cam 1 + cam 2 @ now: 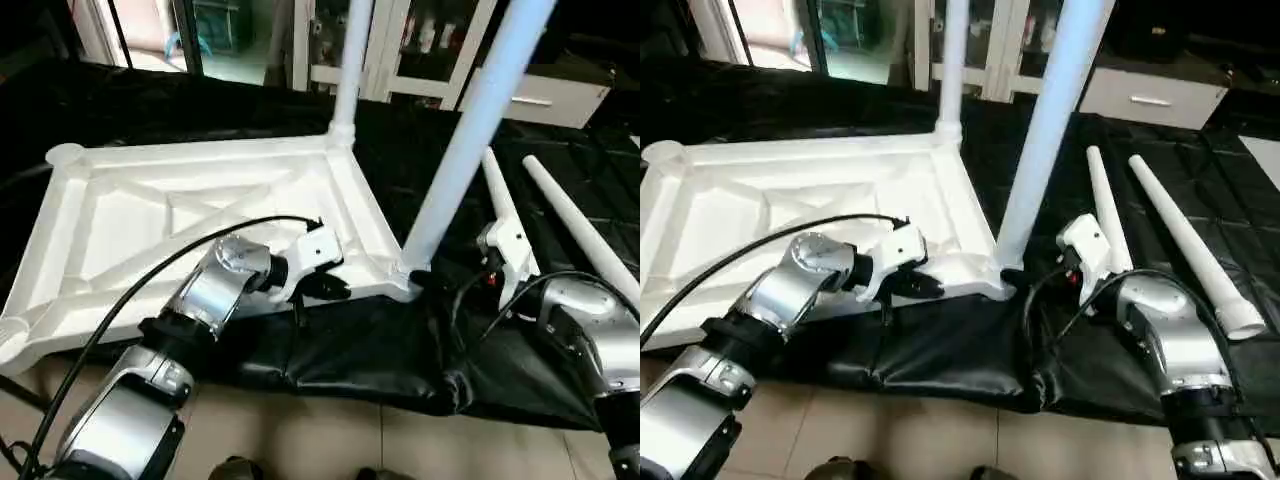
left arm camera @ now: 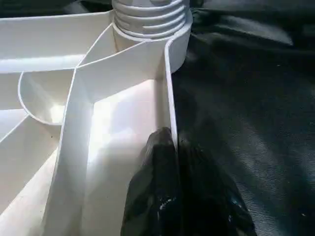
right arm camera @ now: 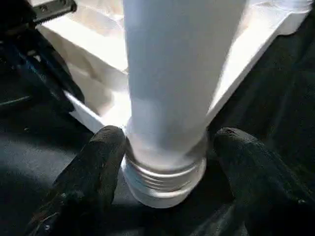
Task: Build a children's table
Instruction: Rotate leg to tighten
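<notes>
White ribbed plastic top (image 1: 200, 215) lies underside-up on the black-sheeted desk (image 1: 400, 350), 2 legs (image 1: 470, 130) standing upright in its right corners, tops cut off. 2 loose tapered legs (image 1: 1185, 240) lie pointing away. Left hand (image 2: 174, 162) is clenched on the rim; right hand (image 3: 165, 147) straddles the near leg's threaded base, released.

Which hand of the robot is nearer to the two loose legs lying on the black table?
Right. The right hand is at the near standing leg's base, beside the loose legs; the left hand grips the tabletop's rim, farther away.
</notes>
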